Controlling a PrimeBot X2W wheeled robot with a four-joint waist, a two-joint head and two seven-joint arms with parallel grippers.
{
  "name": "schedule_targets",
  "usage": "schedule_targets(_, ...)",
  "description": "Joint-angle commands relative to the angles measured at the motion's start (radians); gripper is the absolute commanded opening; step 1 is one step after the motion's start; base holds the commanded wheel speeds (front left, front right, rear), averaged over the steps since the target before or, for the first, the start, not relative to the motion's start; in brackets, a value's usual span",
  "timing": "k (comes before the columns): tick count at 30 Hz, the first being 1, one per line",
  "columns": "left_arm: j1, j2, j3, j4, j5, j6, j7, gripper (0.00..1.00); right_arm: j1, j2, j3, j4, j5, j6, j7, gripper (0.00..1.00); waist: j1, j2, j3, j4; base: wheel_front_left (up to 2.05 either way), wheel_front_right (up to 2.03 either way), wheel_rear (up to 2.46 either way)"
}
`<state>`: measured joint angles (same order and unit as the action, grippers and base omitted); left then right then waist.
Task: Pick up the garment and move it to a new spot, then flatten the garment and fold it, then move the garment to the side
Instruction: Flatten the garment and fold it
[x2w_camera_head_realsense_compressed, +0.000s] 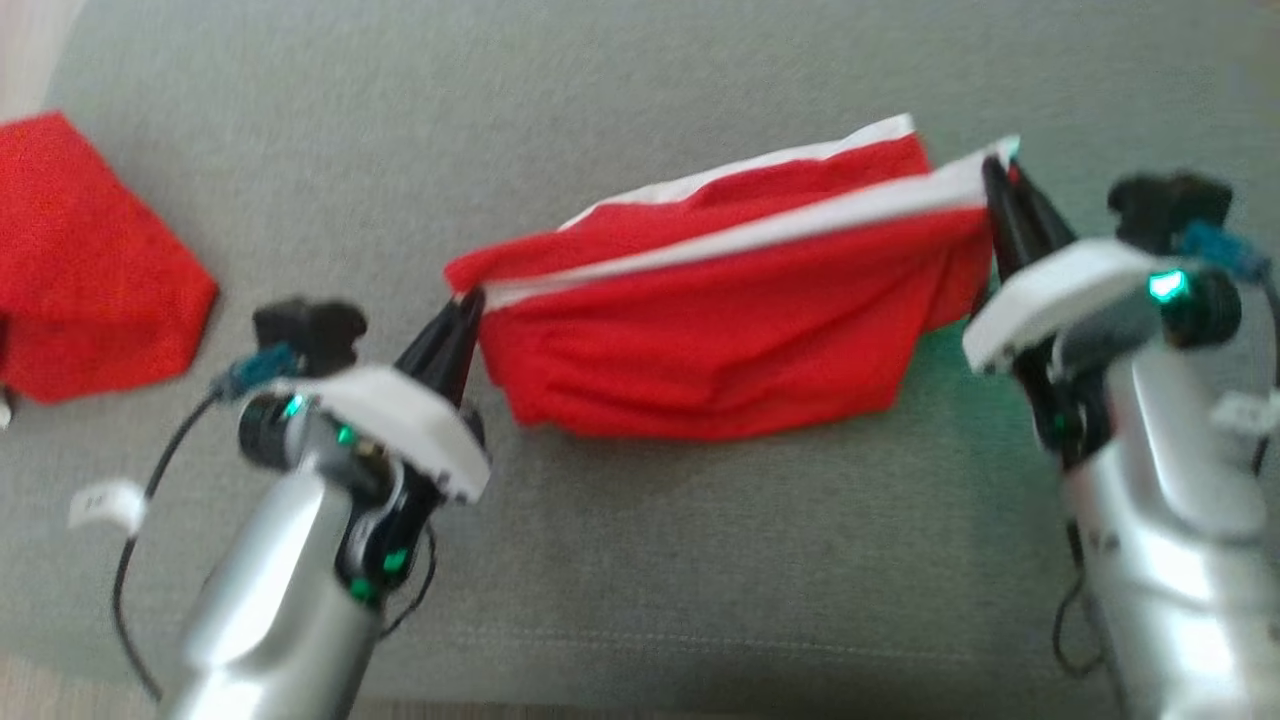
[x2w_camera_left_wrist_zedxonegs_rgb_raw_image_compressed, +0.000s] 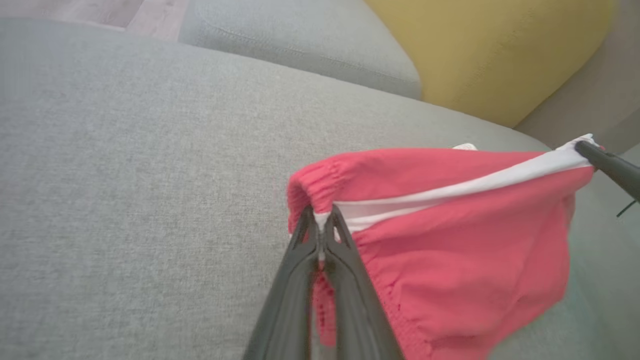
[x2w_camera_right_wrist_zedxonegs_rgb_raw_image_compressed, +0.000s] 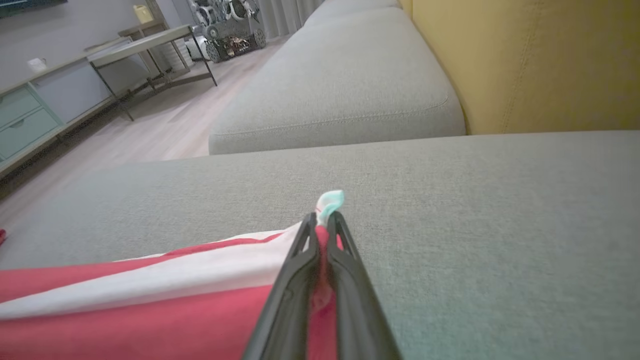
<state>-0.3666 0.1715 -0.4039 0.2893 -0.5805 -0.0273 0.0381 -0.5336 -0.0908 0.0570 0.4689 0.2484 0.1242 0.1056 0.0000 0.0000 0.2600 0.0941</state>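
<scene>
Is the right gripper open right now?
No, the right gripper is shut on a white-edged corner of the garment.

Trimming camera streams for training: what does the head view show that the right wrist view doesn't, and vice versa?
Head view adds: the left gripper shut on the garment at its left corner, with the cloth stretched between both grippers. Right wrist view adds: the yellow backrest, the neighbouring cushion, the wood floor and a side table. Shared: the right gripper shut on the garment's white-striped corner, over the grey seat cushion.
</scene>
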Motion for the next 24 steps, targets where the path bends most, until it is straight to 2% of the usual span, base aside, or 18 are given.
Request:
schedule_targets(1,-0.055,0.015,0.038,-0.015,-0.003,-0.002,-0.002,0.00,-0.039,-0.004,0.022,-0.016,0.008,0.007,-0.017,0.00,0.0000,0.0000,0.039,0.032,0.00,0.00,0.00)
schedule_targets(6,-0.202,-0.039,0.037,0.169,-0.028,-0.035,-0.017,0.00,-0.206,-0.016,0.032,0.210,0.018,0.007,-0.078,0.00,0.0000,0.0000,0.091,0.058,0.00,0.00,0.00)
schedule_targets(11,-0.303,-0.070,0.030,0.331,-0.050,-0.065,-0.047,0.00,-0.319,-0.017,0.056,0.390,0.021,0.007,-0.133,0.00,0.0000,0.0000,0.132,0.065,0.00,0.00,0.00)
schedule_targets(12,-0.317,-0.074,0.027,0.355,-0.054,-0.071,-0.058,0.00,-0.334,-0.014,0.064,0.417,0.022,0.007,-0.148,0.05,0.0000,0.0000,0.136,0.065,0.00,0.00,0.00)
schedule_targets(13,-0.326,-0.078,0.023,0.378,-0.058,-0.076,-0.069,0.20,-0.344,-0.011,0.072,0.444,0.024,0.007,-0.160,0.37,0.0000,0.0000,0.137,0.064,0.00,0.00,0.00)
schedule_targets(14,-0.333,-0.081,0.020,0.396,-0.061,-0.081,-0.081,0.55,-0.351,-0.007,0.079,0.467,0.027,0.007,-0.174,0.89,0.0000,0.0000,0.138,0.062,0.00,0.00,0.00)
schedule_targets(15,-0.338,-0.082,0.013,0.412,-0.058,-0.084,-0.096,1.00,-0.356,-0.004,0.087,0.486,0.030,0.007,-0.191,1.00,0.0000,0.0000,0.137,0.059,0.00,0.00,0.00)
schedule_targets(21,-0.296,-0.071,-0.013,0.452,-0.030,-0.091,-0.224,1.00,-0.334,0.015,0.147,0.529,0.053,0.007,-0.307,1.00,0.0000,0.0000,0.096,0.033,0.00,0.00,0.00)
schedule_targets(24,-0.248,-0.059,-0.008,0.426,0.003,-0.062,-0.279,1.00,-0.303,0.018,0.173,0.485,0.058,0.007,-0.348,1.00,0.0000,0.0000,0.066,0.015,0.00,0.00,0.00)
